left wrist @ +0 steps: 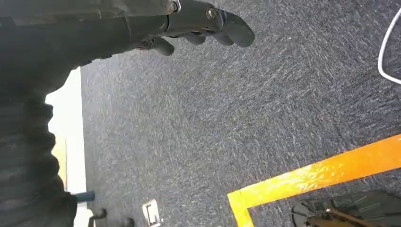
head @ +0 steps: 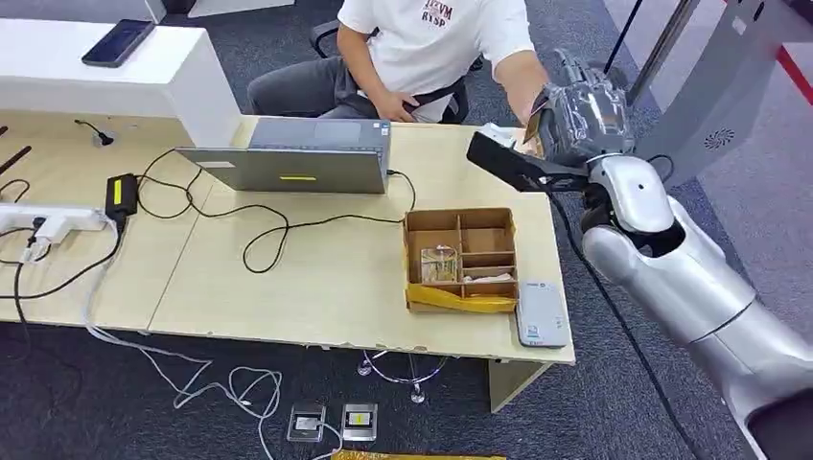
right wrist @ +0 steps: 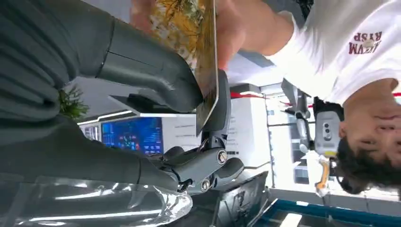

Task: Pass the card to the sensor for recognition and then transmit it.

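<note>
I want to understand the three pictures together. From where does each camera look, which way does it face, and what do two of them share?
Head view: high on the robot, facing forward and down at the table; the right arm and right hand show.
Left wrist view: behind the hanging left hand, facing the carpet; its dark fingers show.
Right wrist view: behind the right hand, facing the card and the person.
Shared: head and right wrist views both show the right hand, the card and the person.
</note>
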Controlling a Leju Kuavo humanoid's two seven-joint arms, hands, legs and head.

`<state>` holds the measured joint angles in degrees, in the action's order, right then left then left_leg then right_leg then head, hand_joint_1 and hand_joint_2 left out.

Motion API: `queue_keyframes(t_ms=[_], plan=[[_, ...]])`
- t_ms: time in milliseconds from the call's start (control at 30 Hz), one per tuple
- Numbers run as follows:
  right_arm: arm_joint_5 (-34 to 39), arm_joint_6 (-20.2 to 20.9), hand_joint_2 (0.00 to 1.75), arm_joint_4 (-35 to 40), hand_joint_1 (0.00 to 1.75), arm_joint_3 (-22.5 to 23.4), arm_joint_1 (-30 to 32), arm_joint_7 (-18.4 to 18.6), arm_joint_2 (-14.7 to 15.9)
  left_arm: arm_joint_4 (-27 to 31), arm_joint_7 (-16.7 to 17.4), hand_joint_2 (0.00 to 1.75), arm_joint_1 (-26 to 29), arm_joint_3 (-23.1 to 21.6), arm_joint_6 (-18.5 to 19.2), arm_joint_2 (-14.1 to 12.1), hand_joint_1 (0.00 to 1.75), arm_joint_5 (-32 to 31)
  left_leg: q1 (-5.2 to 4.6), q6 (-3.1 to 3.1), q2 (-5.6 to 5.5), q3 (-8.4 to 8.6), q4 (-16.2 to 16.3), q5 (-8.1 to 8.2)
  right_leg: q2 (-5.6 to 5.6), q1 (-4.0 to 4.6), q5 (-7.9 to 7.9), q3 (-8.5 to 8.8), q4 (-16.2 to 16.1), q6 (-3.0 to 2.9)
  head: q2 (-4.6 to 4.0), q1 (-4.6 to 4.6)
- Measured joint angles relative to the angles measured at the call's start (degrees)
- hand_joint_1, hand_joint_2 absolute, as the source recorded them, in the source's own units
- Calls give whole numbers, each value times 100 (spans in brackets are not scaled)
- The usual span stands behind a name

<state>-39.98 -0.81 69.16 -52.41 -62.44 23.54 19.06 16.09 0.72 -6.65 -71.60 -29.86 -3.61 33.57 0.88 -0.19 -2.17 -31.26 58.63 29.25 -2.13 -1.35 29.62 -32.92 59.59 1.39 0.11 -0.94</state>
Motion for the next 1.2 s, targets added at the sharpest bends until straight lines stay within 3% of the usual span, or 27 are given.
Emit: queue_keyframes(t_ms=[267,333,367,667,867,1000,1067,1200], plan=[[-22,90,175,-879,175,-335,-168,-162,-560,2,129,175,-18,-103,22,-2,0,-129,4,-2,-3,-3,0,-2,2,4,0,-1,1,0,0,-2],[-9,81,175,-1116,31,-383,-227,-182,-678,2,157,175,-18,-107,28,-9,0,-129,4,-2,-3,-3,0,-2,2,4,0,0,1,0,0,-2],[-7,81,175,-1231,0,-418,-245,-197,-741,2,164,175,-18,-107,39,-9,0,-124,4,-2,-4,-3,0,-2,2,4,0,0,0,0,0,-4],[52,-72,175,-1911,0,-636,-331,-297,-1067,2,223,175,-17,-107,61,-24,0,-70,4,-2,-4,-2,0,-2,2,4,0,-3,0,0,0,-4],[-92,-739,175,-1919,0,-662,-369,-32,-955,2,225,175,-13,-105,4,-22,0,-22,3,-2,-1,2,2,-2,-1,3,0,-4,0,0,0,-4],[-915,-1395,175,-1195,0,-430,-271,457,-428,2,221,175,9,-94,-147,-11,0,103,0,-2,-6,13,7,-2,0,2,0,-6,-7,0,0,-2],[-1490,-1696,175,-592,0,-143,-16,660,14,2,221,175,29,-88,-186,2,0,149,1,2,-13,13,6,1,4,3,1,10,-15,1,0,-2],[-2369,-2423,175,715,0,863,1159,961,997,2,238,175,59,-79,-190,24,0,306,7,9,-15,23,6,7,8,10,1,33,-42,1,0,2]])
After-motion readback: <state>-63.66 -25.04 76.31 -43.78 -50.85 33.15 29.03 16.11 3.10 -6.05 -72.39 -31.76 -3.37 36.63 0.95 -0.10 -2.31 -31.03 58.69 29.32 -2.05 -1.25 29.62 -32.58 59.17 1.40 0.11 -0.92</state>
